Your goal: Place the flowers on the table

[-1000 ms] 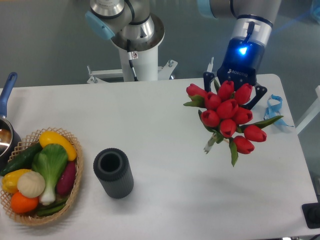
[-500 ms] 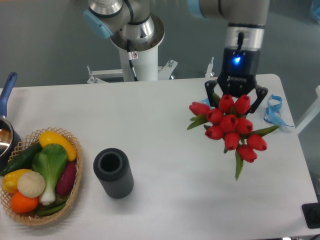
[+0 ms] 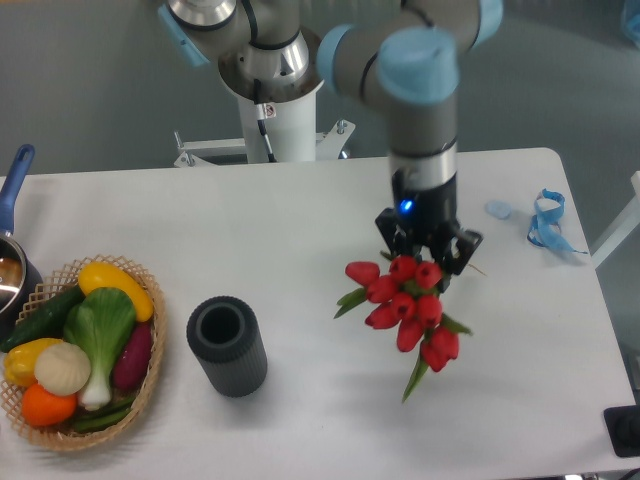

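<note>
A grey floor [image 3: 90,90] lies behind the white bench [image 3: 300,230], evenly lit, with a white pedestal [image 3: 280,130] at its far edge.

No legible text, seemingly.

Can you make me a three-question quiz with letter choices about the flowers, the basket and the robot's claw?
1. Where does the wicker basket sit on the table?
A. near the left edge
B. by the blue ribbon
C. under the claw

2. What colour are the flowers?
A. yellow
B. red
C. white

3. What is the claw doing?
A. resting open and empty on the table
B. gripping the dark cylinder
C. holding the flowers

Answers:
1. A, the basket of vegetables is at the far left, in front of the pot.
2. B, every tulip head is red, with green leaves.
3. C, the bunch hangs from the claw, while the dark cylinder stands apart on the table.
</note>
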Robot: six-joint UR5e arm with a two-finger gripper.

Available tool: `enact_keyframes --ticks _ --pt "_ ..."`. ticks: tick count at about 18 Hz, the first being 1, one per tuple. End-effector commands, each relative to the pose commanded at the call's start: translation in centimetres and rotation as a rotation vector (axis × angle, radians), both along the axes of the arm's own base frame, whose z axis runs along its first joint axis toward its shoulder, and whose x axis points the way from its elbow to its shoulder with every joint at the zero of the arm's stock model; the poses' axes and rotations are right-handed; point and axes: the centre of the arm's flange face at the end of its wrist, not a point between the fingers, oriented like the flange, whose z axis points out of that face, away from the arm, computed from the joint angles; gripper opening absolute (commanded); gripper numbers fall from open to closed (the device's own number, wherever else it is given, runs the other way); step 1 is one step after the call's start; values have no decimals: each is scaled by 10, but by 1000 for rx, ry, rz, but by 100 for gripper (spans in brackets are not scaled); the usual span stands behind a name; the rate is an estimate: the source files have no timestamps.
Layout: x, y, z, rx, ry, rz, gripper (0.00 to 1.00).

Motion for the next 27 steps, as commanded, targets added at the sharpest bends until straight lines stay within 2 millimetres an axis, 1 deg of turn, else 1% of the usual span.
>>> enact_keyframes --ticks 1,2,4,7,8,11,12,13,14,16,18,19,20,21,23,24,26,27 --pt "-1 9 -20 -97 17 -14 44" --pt "0 13 -31 -147 28 -29 44" --pt "-6 21 -58 -194 15 -45 44" --pt "-13 28 -82 -235 13 -43 44" --pt "-13 31 -83 -234 13 -48 44" --pt "-15 35 -77 -216 17 -51 45" --pt "-15 35 -78 -215 14 -52 53" --pt "-15 35 -79 -209 12 -54 72" --pt "-16 35 -74 -182 11 -58 100" --pt "-15 39 -65 -120 11 -55 100" --pt "-23 41 -48 -57 34 -21 100" --pt "-32 38 -41 -13 33 24 100" --pt "-39 34 -29 44 22 57 100" --pt "-44 27 -23 90 -1 66 100" --pt "-46 13 -13 153 -38 67 100" --pt "-50 3 -1 189 -44 76 100" --pt "-48 -10 31 241 -28 71 100" --pt "-50 -16 41 255 -24 60 100"
